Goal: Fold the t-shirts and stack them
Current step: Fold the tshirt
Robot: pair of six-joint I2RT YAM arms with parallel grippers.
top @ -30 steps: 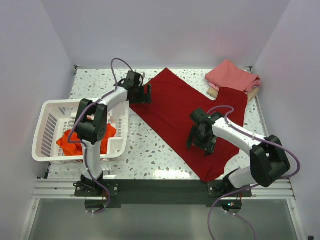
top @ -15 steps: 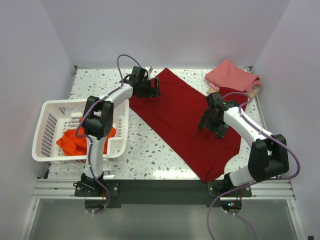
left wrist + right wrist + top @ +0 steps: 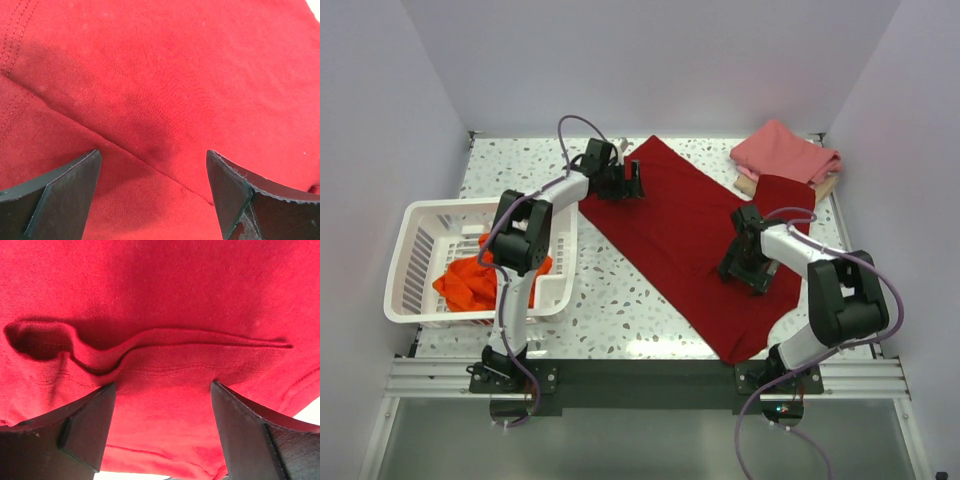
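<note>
A large dark crimson t-shirt (image 3: 685,230) lies spread diagonally across the table. My left gripper (image 3: 632,182) is open and low over its upper left part; the left wrist view shows crimson cloth (image 3: 165,90) with a seam line between the spread fingers. My right gripper (image 3: 745,272) is open and low over the shirt's right side; the right wrist view shows a raised fold with a hem (image 3: 165,347) just ahead of the fingers. A bright orange-red shirt (image 3: 470,282) lies crumpled in the white basket. A folded pink shirt (image 3: 785,152) lies on a tan one (image 3: 748,185) at the back right.
The white slotted plastic basket (image 3: 420,250) stands at the left, beside the left arm. The speckled table (image 3: 510,165) ends at white walls on three sides. A black rail (image 3: 640,380) runs along the near edge.
My left gripper has moved right onto the crimson shirt's upper left. My right gripper swung up to the right, then came back down and lowered onto the shirt's right side.
</note>
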